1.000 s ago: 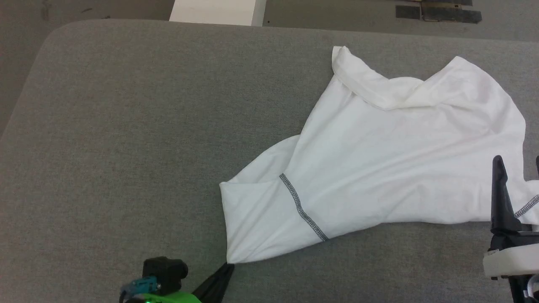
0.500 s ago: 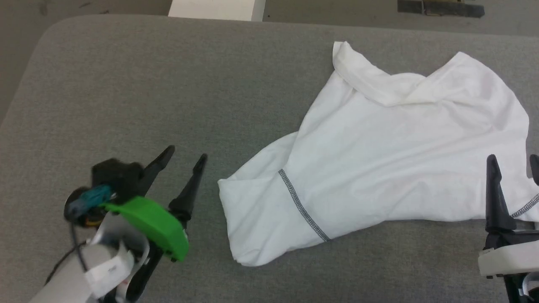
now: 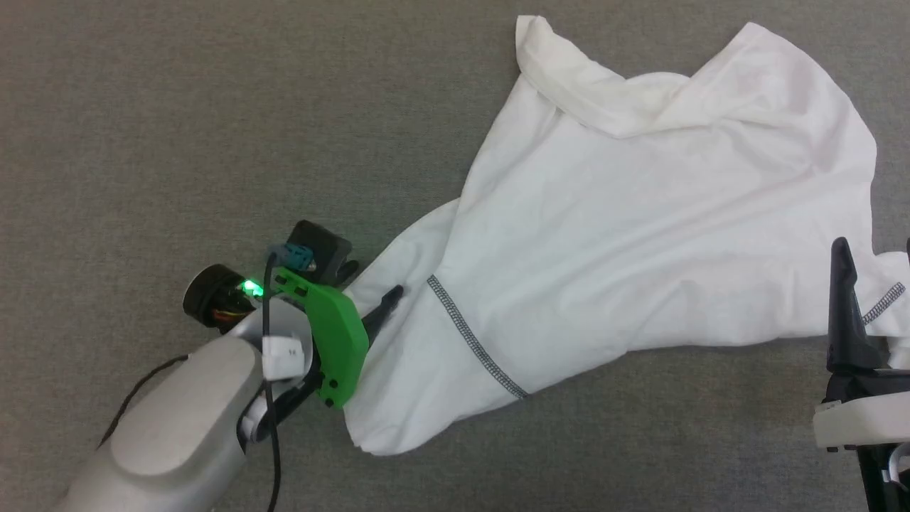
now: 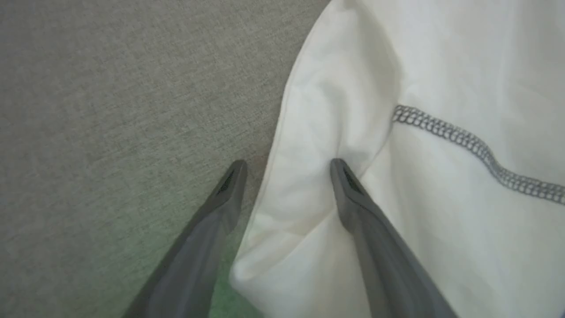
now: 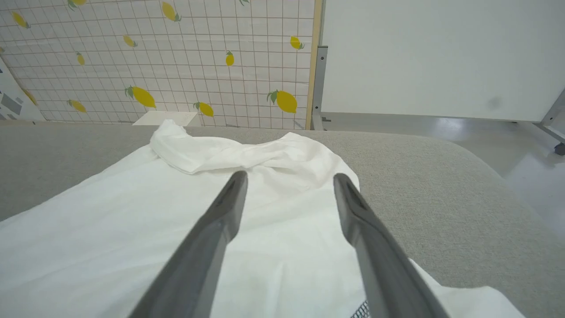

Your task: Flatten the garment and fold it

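The garment (image 3: 640, 213) is laid crumpled on the grey table (image 3: 178, 142), its far edge rolled over. The left gripper (image 4: 288, 164) is opened wide with nothing held; one finger is over the garment's folded edge, one over the table. If it is shut here, too many layers could be pinched and bunched. The right gripper (image 5: 290, 177) is opened wide above the garment, empty. A white box (image 5: 165, 118) is seen far behind, out of the way

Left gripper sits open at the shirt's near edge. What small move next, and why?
Probably close the left gripper: its open jaws straddle the folded edge of the garment, one over fabric, one over the grey surface. The garment lies bunched, so that edge likely needs pulling out.
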Controlling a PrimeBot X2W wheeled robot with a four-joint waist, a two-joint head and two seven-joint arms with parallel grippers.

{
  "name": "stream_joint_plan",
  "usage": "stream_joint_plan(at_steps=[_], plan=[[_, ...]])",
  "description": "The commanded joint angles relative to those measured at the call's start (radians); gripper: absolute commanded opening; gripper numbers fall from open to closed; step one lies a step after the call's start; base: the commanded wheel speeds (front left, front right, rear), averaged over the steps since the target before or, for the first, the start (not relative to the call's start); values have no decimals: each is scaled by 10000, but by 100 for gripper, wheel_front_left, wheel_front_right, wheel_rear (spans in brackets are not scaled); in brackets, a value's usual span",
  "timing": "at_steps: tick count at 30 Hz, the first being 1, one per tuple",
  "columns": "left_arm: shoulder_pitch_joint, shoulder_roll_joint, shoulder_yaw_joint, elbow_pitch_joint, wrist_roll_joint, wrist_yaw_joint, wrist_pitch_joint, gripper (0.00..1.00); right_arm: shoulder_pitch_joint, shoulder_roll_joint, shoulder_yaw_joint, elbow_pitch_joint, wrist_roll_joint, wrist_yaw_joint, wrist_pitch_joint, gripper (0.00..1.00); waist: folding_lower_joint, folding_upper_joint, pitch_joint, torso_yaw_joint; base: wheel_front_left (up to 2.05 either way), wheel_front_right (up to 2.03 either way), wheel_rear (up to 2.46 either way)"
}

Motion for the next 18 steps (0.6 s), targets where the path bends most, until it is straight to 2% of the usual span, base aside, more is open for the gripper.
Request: stream_joint_plan(at_steps=[1,2,3,4,7,11,14,18], plan=[[-156,-119,-119,241,-184,-158,237,100,-165,-1,-8,30,53,-15,-54,100,0,0,202,-213,0,0,0],[-166,-155,-196,379,-240,-240,361,100,-172,-1,-12,50,61,-15,-72,100,0,0,216,-232,0,0,0],[-190,-170,-330,529,-229,-354,481,78,-179,-1,-11,80,68,-15,-93,100,0,0,226,-255,0,0,0],[-190,-193,-411,631,-239,-438,511,0,-183,-1,-10,107,74,-15,-109,100,0,0,222,-270,0,0,0],[-214,-295,-430,903,-189,-526,145,0,-179,-1,-32,218,93,-15,-162,100,0,0,129,-256,0,0,0],[-255,-488,14,1014,-177,-289,-937,0,-128,-1,-61,366,119,-15,-206,100,0,0,-188,-94,0,0,0],[-176,-471,567,745,-360,-10,-1712,0,-60,-1,-35,452,119,-15,-220,100,0,0,-541,56,0,0,0],[232,-131,1656,-144,-892,623,-2516,0,119,-1,-27,531,146,-15,-196,100,0,0,-1012,259,0,0,0]])
